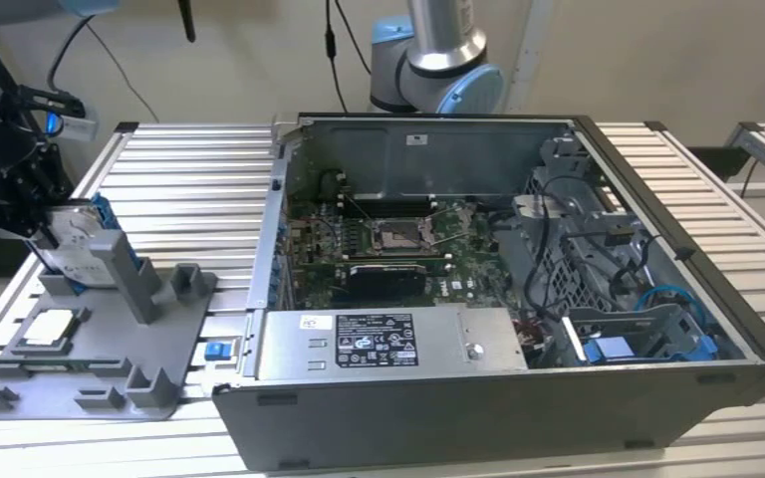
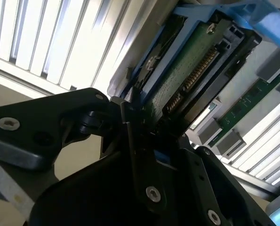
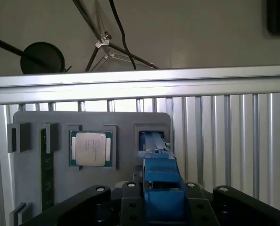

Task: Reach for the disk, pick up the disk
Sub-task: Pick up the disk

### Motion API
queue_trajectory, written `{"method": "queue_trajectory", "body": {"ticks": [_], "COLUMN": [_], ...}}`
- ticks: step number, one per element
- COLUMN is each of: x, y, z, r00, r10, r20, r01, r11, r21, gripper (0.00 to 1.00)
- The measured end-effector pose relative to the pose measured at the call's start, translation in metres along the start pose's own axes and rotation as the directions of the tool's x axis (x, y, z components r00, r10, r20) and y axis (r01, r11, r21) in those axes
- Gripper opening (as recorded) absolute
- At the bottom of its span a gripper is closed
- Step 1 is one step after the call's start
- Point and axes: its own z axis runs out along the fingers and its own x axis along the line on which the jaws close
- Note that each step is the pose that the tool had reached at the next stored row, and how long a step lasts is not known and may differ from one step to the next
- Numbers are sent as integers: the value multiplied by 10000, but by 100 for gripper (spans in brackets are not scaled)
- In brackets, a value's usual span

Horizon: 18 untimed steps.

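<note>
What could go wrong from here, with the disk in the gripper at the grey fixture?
1. The gripper seems to pinch the disk by one end of its blue frame, so the disk could pivot or slip.
2. The disk's lower end sits by the fixture slot, beside an upright post. A skewed lift may snag there.
3. The processor chip lies in the neighbouring pocket, so a dropped disk could strike it.

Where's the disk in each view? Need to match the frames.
Exterior view: disk standing on edge at the grey fixture, the exterior view's left.
Second wrist view: disk close up, green circuit-board side.
First wrist view: disk edge-on, blue frame, beside the processor chip.
Shared landmark: slatted metal table.
</note>
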Motion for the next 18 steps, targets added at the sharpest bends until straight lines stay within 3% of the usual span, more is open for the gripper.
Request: {"method": "queue_trajectory", "body": {"ticks": [8,18], "x": [-1,-13], "y": [0,6], "z": [-18,-342], "r00": [10000,10000], "r10": [0,1], "r20": [4,-82], "r01": [0,-1], "r11": [10000,10000], "r21": [6,6], "gripper": [0,0]}}
